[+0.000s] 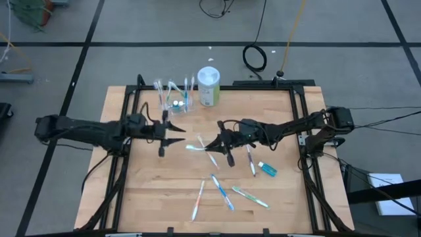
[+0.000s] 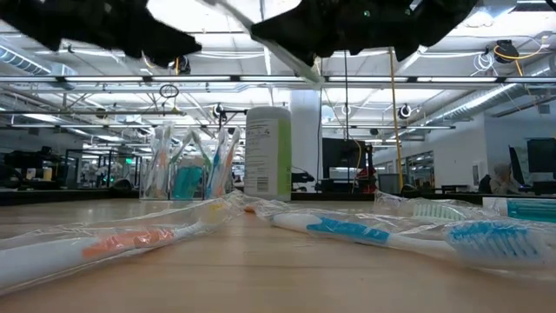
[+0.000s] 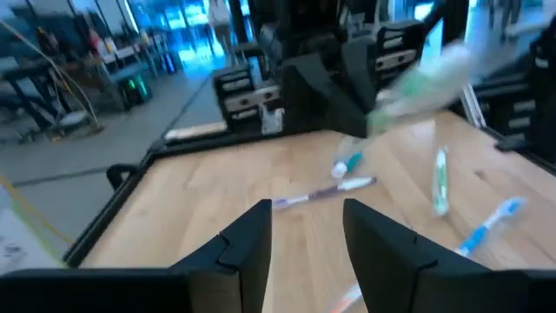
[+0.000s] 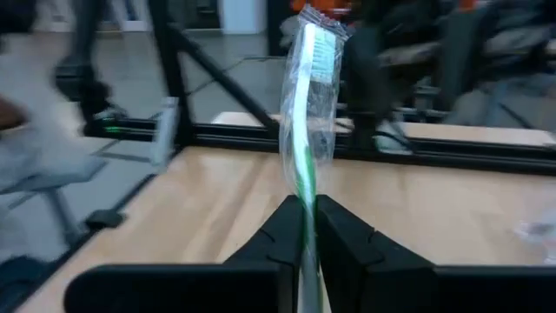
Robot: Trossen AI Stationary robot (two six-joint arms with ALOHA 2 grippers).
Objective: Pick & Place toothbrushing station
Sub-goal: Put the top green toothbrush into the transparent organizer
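Over the middle of the pale wooden table (image 1: 145,197), the right gripper (image 1: 214,144) has its two dark fingers pressed together on a slim, green-handled toothbrush in a clear crinkly wrapper (image 4: 306,130), which stands up past the fingertips in the right wrist view. Facing it, the left gripper (image 1: 176,135) hangs empty with its fingers apart. At the far edge of the table stands the small clear plastic cup (image 1: 176,102), already holding several toothbrushes, just beside a tall white-and-green canister (image 1: 208,87).

The step in hand looks like passing this brush to the left gripper. To do it well, I would keep the grip firm, since the slick wrapper may slide between the fingers, and later, on the way to the cup, lift high enough to clear the brushes leaning out of the cup. The brush should come in end first, lowered near upright into a free gap, because a sideways push could tip so light a cup. The canister is close, so the approach is better from the open side.

Several wrapped toothbrushes (image 1: 222,192) and a small blue tube (image 1: 266,169) lie loose on the near half of the table
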